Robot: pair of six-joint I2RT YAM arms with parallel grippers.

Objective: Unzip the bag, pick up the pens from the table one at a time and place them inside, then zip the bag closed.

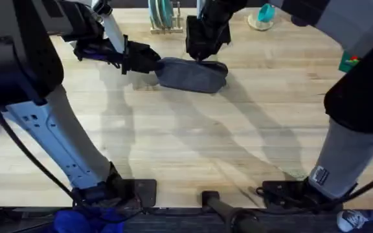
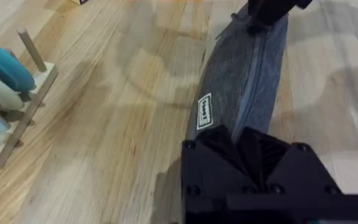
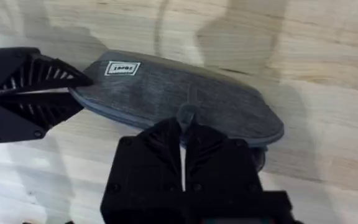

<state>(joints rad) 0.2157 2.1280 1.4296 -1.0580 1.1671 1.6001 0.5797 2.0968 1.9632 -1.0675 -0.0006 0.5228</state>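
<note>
While clamped, bag [image 1: 192,74] lies crosswise.

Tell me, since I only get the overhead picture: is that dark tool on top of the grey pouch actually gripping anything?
Observer: Yes. The right wrist view shows the right tool shut on the small zipper pull of the pouch.
Operator: And the other one, beside the pouch?
Observer: In the left wrist view, the left tool is clamped on the pouch's end, the one near a white label.
Operator: Is the zipper open yet?
Observer: It seems not. In the left wrist view the zipper looks closed along the stretch in sight.
</note>
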